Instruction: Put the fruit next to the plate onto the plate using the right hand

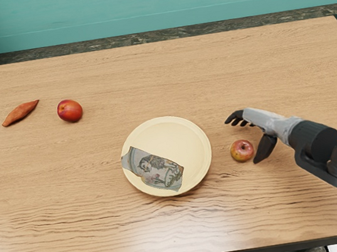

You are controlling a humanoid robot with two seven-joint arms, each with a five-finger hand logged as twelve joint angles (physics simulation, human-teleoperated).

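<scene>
A small red-and-yellow apple (242, 150) lies on the wooden table just right of a cream plate (185, 131) that carries a grey printed patch. My right hand (250, 134) comes in from the lower right and hovers beside the apple, at its right. The fingers (237, 117) reach out above and behind the fruit, the thumb (264, 148) hangs down at its right side. The hand is open and holds nothing. No left arm shows.
A second red apple (70, 110) and an orange sweet potato (20, 112) lie at the far left of the table (183, 225). A teal wall runs behind the table's back edge.
</scene>
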